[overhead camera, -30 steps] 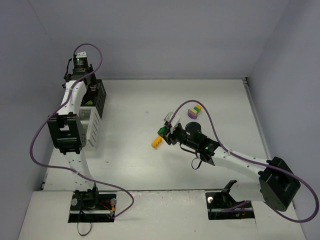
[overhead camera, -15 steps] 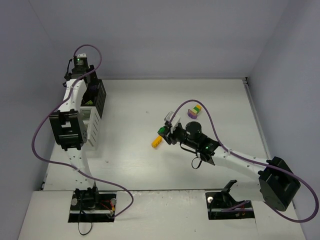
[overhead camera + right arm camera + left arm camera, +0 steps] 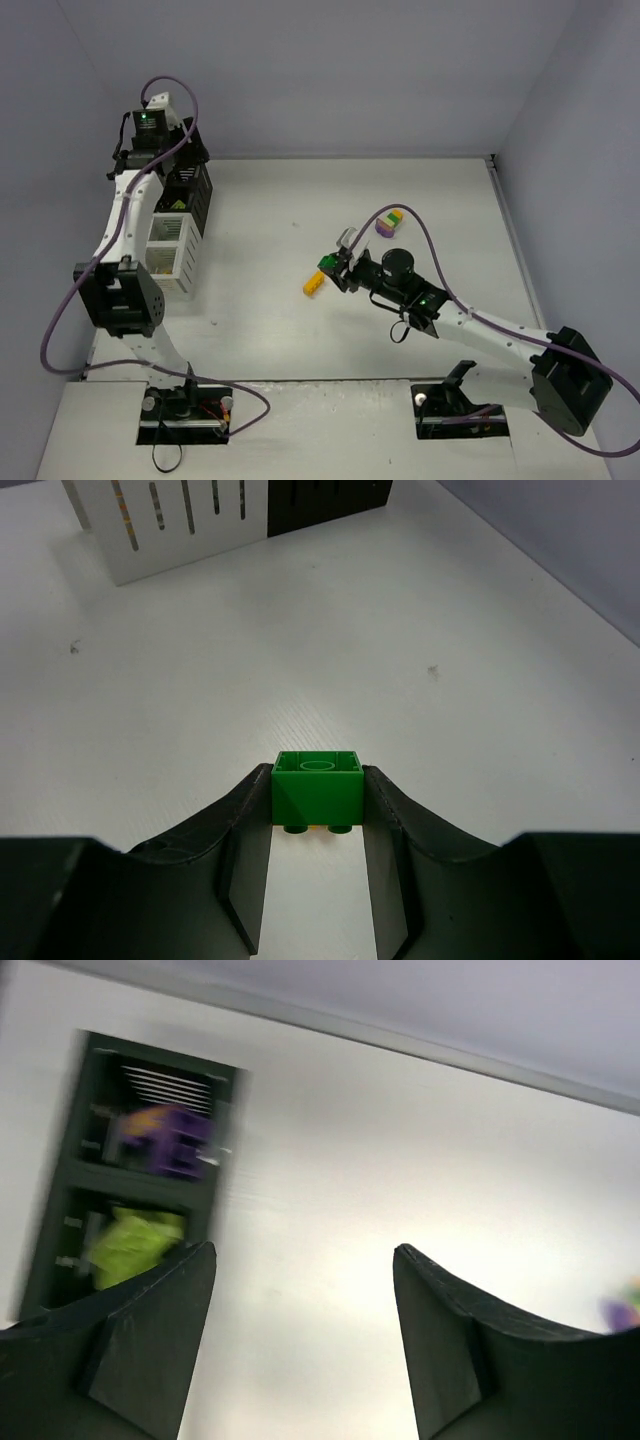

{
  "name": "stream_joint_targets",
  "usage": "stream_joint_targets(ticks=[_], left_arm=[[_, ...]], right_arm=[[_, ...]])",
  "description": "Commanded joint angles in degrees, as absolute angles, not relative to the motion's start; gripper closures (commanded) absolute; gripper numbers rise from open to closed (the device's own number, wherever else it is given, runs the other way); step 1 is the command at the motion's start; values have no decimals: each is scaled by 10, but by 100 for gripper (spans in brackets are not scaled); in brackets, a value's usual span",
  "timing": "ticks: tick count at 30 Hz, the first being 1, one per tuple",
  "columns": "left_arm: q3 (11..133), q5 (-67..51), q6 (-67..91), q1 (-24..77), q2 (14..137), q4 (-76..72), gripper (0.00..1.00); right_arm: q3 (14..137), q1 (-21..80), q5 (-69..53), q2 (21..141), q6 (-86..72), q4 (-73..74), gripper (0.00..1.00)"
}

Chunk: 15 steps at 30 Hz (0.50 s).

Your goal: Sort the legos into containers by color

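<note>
White table [image 3: 270, 200]: yellow brick [image 3: 314, 284] lies well right of the containers [image 3: 178, 265], my right gripper [image 3: 330, 264] just beyond it clamps a dark green brick [image 3: 318, 785]; purple-green stack [image 3: 389, 221] farther right; my left gripper [image 3: 300, 1340] gapes empty above the containers' black far bin [image 3: 197, 195]

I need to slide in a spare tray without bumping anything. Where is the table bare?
Bare: the stretch between the containers and the yellow brick, and the far right corner beyond the stacked bricks. Crowded: around the right gripper, shut on a green brick, beside the yellow one.
</note>
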State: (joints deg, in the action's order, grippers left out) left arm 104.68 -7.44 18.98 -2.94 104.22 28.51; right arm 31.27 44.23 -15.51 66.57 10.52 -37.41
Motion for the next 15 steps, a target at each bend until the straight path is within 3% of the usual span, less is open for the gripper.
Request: stream_joint_targets(ticks=[1,5,15], left_arm=[[1015,-191,231,33,916,286,35],[949,-324,252,114,847,313,35],[831,-450,342,256,779,261,35]], right_arm=[[320,439,-171,626,110,-455,100],[347,442,-183,607,111,-419,100],[370,442,-212,570,135,-373,99]])
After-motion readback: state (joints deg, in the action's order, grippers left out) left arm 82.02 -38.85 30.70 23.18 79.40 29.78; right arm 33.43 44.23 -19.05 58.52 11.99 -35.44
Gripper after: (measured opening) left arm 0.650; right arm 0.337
